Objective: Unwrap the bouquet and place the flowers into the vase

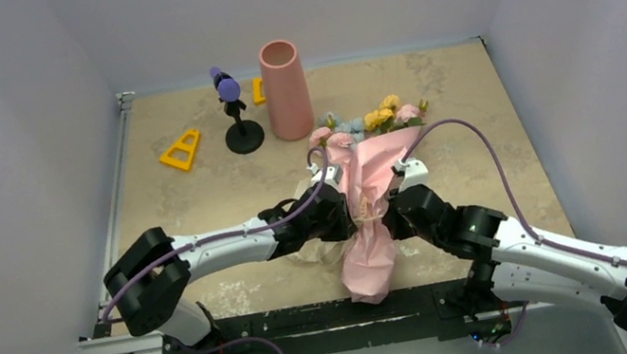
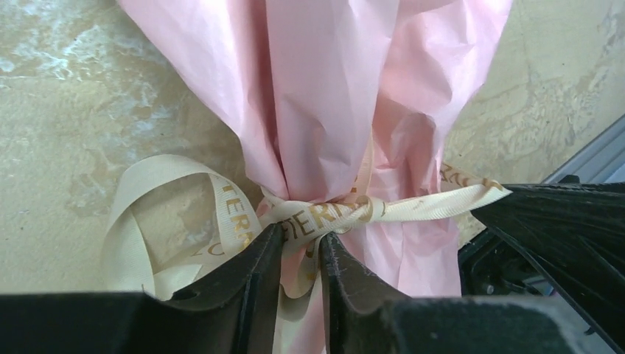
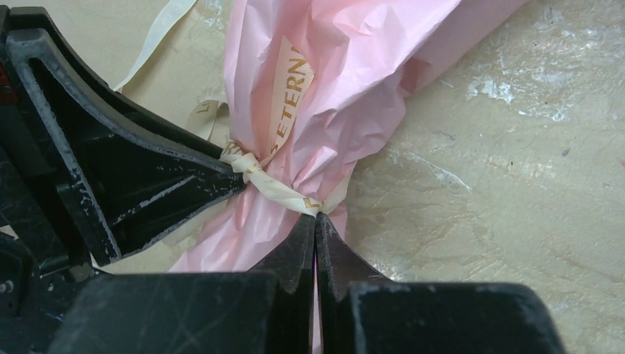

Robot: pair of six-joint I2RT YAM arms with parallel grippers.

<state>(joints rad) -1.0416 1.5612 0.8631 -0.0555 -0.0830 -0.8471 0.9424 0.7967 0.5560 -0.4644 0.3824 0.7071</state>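
the bouquet (image 1: 364, 216) lies on the table (image 1: 198, 196) between the two arms, its flowers (image 1: 377, 118) at the far end, near the foot of the upright vase (image 1: 286, 90). the left gripper (image 2: 300, 247) has its jaws nearly together, pinching the cream ribbon (image 2: 413, 208) at the knot round the pink paper (image 2: 332, 88). the right gripper (image 3: 315, 225), jaws pressed together, nips the same ribbon from the other side.
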